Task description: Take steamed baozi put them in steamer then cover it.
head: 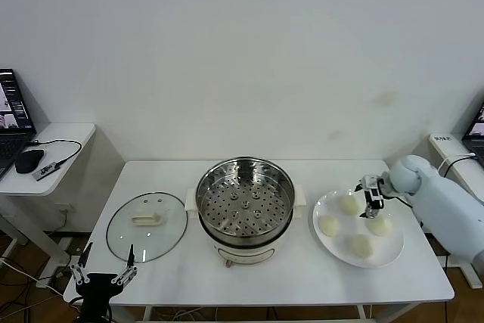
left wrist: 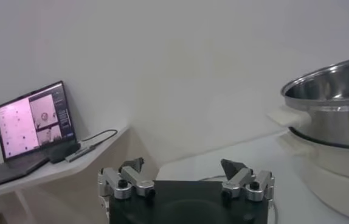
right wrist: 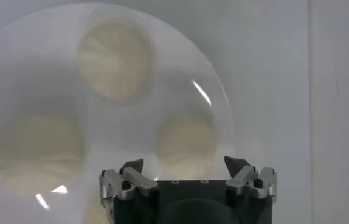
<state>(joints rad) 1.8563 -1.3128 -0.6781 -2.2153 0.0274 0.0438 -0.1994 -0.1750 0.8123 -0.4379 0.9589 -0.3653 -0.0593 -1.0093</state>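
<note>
Four steamed baozi are sitting on a white plate at the right of the bench. The right tool is hovering over the plate's far side, between two buns, its fingers spread apart and holding nothing. The steamer is standing uncovered at mid-bench, its perforated tray bare. The cover is lying flat just left of it. The left tool is waiting off the bench's near-left corner, fingers parted and empty.

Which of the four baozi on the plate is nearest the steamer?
The left-hand baozi, on the plate edge facing the steamer. The other three lie farther right, around the right end effector.
</note>
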